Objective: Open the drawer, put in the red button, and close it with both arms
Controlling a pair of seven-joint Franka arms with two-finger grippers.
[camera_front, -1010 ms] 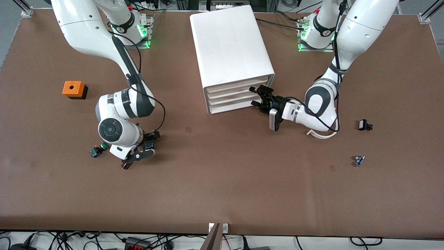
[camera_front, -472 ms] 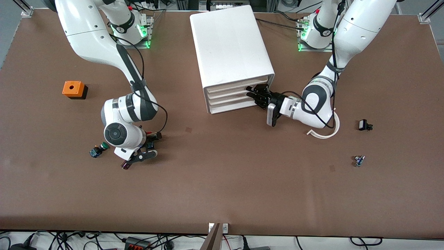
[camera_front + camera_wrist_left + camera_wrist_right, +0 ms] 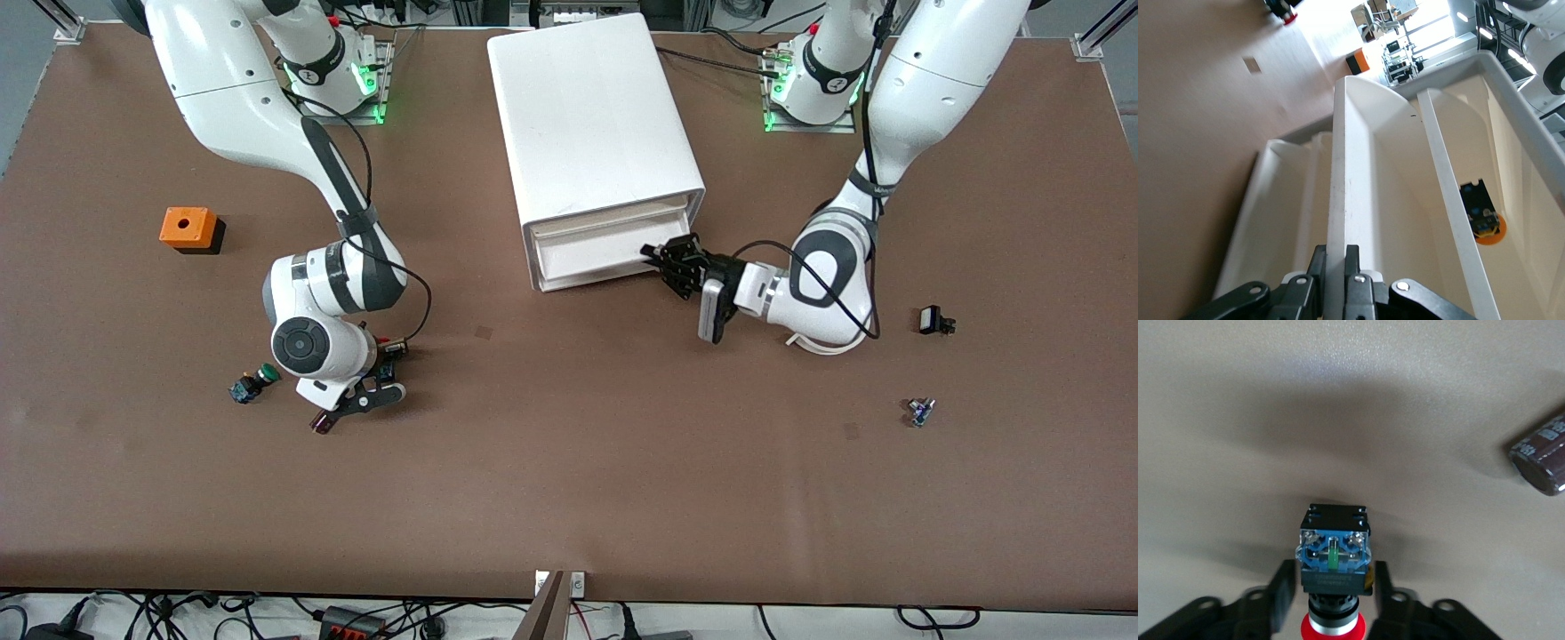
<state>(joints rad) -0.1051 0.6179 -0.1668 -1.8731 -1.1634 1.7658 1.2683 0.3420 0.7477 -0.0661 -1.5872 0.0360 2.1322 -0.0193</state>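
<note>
The white cabinet (image 3: 591,116) stands at the table's middle, toward the arms' bases. One drawer (image 3: 591,258) stands pulled out a little. My left gripper (image 3: 669,260) is shut on that drawer's front wall; the left wrist view shows the gripper (image 3: 1335,257) pinching the white wall (image 3: 1341,187). The red button (image 3: 384,354) lies on the table toward the right arm's end. My right gripper (image 3: 378,373) is low over it and open. In the right wrist view the button (image 3: 1333,577) sits between the fingers of the gripper (image 3: 1331,607) with small gaps on both sides.
A green-capped button (image 3: 252,384) and a dark cylinder (image 3: 318,425) lie beside the right gripper. An orange cube (image 3: 188,229) sits toward the right arm's end. A small black part (image 3: 933,320), a blue part (image 3: 920,412) and a white curved strip (image 3: 822,345) lie near the left arm. A black and orange part (image 3: 1481,217) lies inside the drawer above the pulled one.
My left gripper reached the drawer front, shut on it and pulled it out a little toward the front camera. My right gripper moved down over the red button.
</note>
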